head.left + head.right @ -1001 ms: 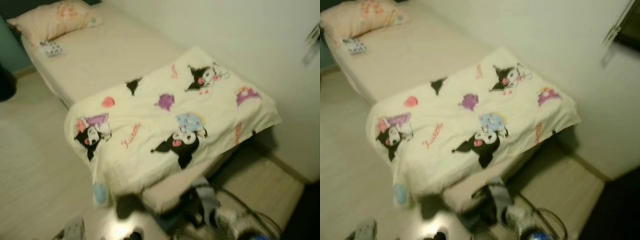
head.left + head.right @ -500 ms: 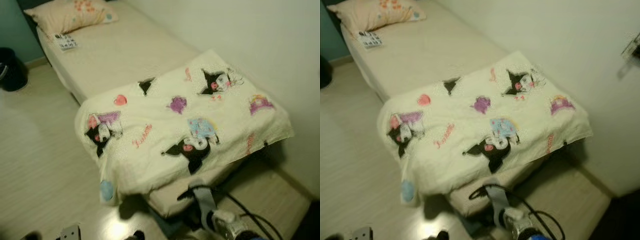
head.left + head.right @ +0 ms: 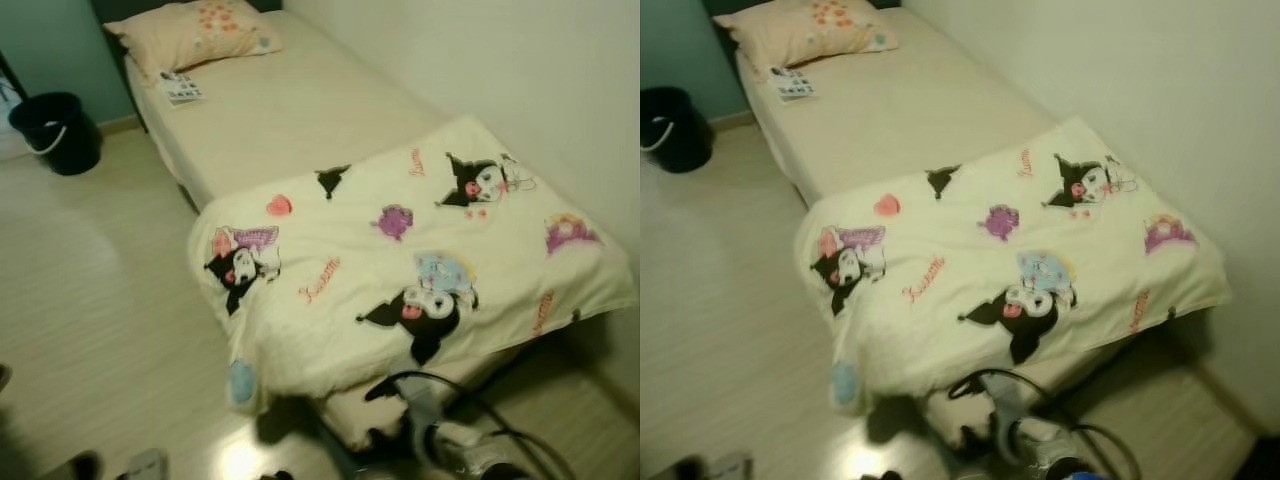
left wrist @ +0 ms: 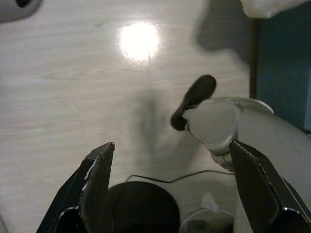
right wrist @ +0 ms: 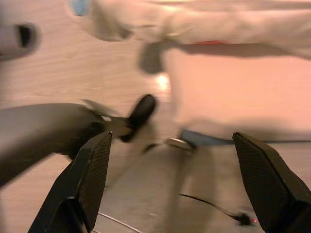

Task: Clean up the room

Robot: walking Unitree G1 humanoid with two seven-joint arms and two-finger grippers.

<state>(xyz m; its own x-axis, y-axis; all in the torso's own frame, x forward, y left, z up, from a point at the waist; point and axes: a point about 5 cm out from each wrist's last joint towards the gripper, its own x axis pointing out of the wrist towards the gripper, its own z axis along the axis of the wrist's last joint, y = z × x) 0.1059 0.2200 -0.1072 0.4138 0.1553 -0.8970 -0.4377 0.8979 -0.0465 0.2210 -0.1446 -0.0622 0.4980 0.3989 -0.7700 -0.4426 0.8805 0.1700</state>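
A single bed runs along the wall, with a peach pillow at its head. Beside the pillow lies a small printed item. A cream blanket with cartoon prints covers the foot half and hangs over the near edge. Both arms hang low over the wooden floor. In the left wrist view my left gripper is open with nothing between its fingers. My right gripper is open too, near the bed's lower edge.
A black bucket stands on the floor left of the bed's head. My right arm with its black cables is at the bed's foot. A grey slipper lies at the bottom left. A white wall bounds the right.
The camera has moved: the whole scene has shifted right and down, and the black bucket has come into the picture. The bed and blanket lie as before.
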